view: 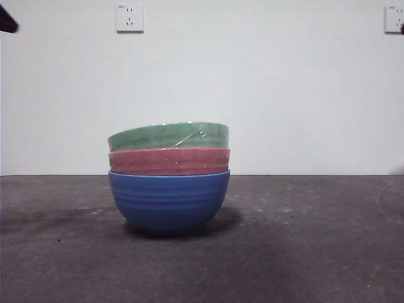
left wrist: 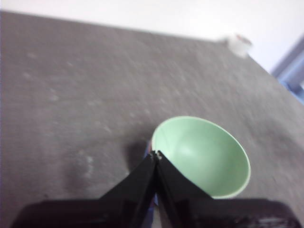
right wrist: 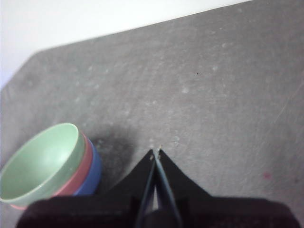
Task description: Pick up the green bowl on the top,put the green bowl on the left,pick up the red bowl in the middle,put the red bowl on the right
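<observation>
Grey bench (view: 328, 252) carries the green bowl (view: 168, 135) nested in the red bowl (view: 169, 161) atop a blue bowl (view: 169, 202), with the left tool (left wrist: 156, 154) and right tool (right wrist: 155, 153) both closed, holding nothing.

green bowl (view: 168, 135): 1 | red bowl (view: 169, 161): 1 | blue bowl (view: 169, 201): 1 | wall sockets (view: 129, 18): 2

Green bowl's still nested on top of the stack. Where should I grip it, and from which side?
Probably the green bowl by its exposed rim, coming from above with one jaw inside and one outside. Its lower wall sits inside the red bowl, so only the rim band is free. The left gripper, jaws shut, is still well above its rim and would need to open first.
</observation>
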`<state>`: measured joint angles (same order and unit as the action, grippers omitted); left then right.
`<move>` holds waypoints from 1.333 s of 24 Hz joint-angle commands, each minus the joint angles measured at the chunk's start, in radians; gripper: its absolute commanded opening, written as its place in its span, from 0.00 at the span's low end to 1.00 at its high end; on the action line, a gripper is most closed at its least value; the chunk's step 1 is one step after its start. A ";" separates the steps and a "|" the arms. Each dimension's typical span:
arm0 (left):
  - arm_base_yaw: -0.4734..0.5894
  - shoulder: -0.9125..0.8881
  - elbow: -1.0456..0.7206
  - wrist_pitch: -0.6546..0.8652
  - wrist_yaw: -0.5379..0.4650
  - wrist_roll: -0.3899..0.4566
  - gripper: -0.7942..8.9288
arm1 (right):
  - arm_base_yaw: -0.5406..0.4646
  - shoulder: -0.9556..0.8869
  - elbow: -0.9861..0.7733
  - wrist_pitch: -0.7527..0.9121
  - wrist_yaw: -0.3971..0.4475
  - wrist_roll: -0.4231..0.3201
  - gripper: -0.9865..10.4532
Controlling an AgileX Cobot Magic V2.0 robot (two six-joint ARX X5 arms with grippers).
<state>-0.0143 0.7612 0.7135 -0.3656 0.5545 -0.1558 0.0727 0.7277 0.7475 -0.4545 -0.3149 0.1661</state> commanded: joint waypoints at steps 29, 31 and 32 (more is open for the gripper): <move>-0.655 0.670 0.503 -0.330 -0.250 0.344 0.44 | 0.076 0.206 0.179 -0.216 -0.104 -0.166 0.33; -0.667 0.722 0.503 -0.333 -0.277 0.349 0.44 | 0.076 0.206 0.179 -0.224 -0.104 -0.166 0.33; -0.670 0.745 0.503 -0.335 -0.281 0.362 0.44 | 0.076 0.206 0.179 -0.231 -0.104 -0.166 0.33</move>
<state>-0.6815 1.5013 1.2186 -0.7006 0.2722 0.1844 0.1459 0.9318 0.9237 -0.6884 -0.4191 -0.0067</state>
